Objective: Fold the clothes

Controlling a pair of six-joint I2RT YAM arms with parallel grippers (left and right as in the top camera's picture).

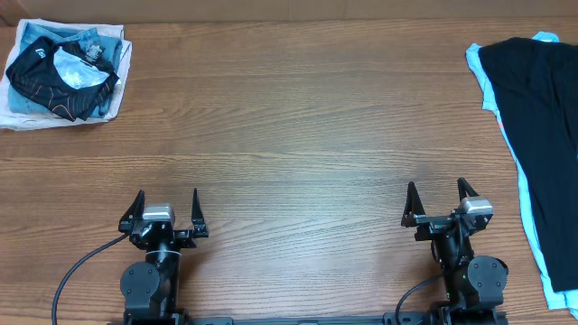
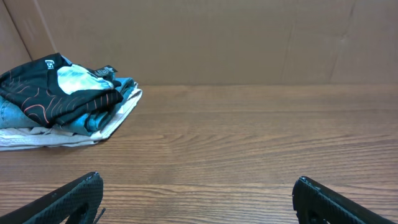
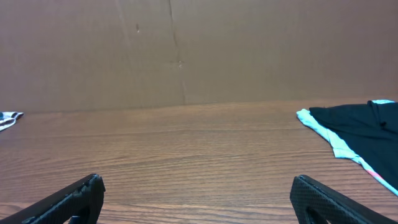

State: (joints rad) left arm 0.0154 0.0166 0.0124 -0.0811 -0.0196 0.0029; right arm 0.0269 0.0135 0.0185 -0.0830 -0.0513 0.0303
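Note:
The clothes, a black shirt with thin orange contour lines (image 1: 56, 72), lie crumpled on top of a small pile at the table's far left corner. In the left wrist view the shirt (image 2: 46, 93) sits far ahead and to the left. My left gripper (image 1: 166, 197) stands open near the front edge with nothing between its fingers, also seen as (image 2: 198, 179) from its own wrist. My right gripper (image 1: 437, 186) is open and empty too, over bare wood (image 3: 196, 178). Both are far from the shirt.
Under the shirt lie light-blue and white fabrics (image 1: 27, 113). A large black garment (image 1: 542, 117) on a light-blue one (image 1: 483, 86) is spread along the right edge, also visible as (image 3: 360, 127). A brown wall (image 3: 186, 50) backs the wooden table (image 1: 289, 135).

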